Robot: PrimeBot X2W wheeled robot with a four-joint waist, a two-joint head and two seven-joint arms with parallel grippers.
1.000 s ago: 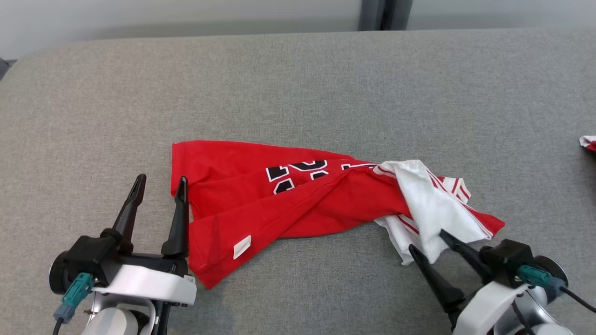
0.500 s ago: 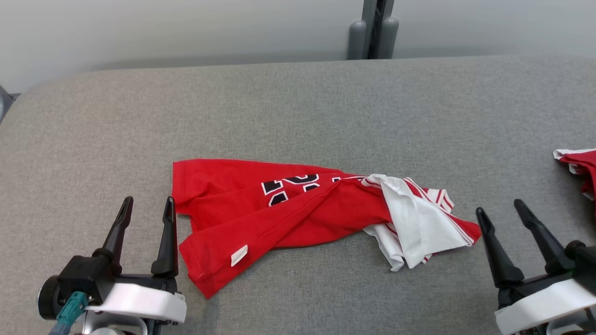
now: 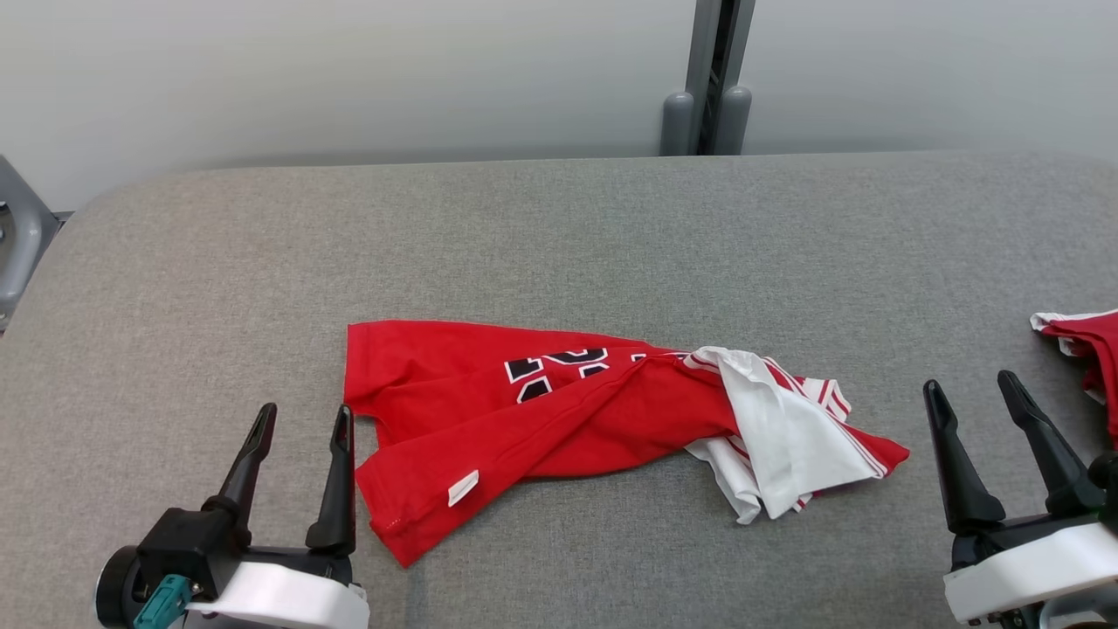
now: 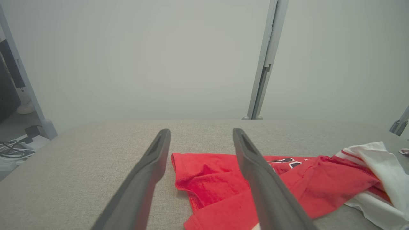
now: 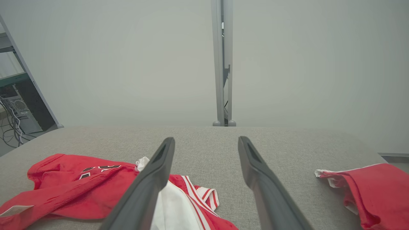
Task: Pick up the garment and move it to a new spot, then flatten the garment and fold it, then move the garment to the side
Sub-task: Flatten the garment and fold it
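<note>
We see the garment [image 3: 568,419] lying crumpled on the grey table [image 3: 559,227], between our grippers. Our left gripper [image 3: 301,419] and right gripper [image 3: 969,389] both stand released, grasping nothing, beside it.

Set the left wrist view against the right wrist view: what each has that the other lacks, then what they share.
Left wrist view: the open left gripper, the jersey's red hem end between its fingers. Right wrist view: the open right gripper, a computer tower, a second red garment plainly at the right. Both: the crumpled red jersey and its white sleeve on the grey padded table, the metal post behind.
</note>
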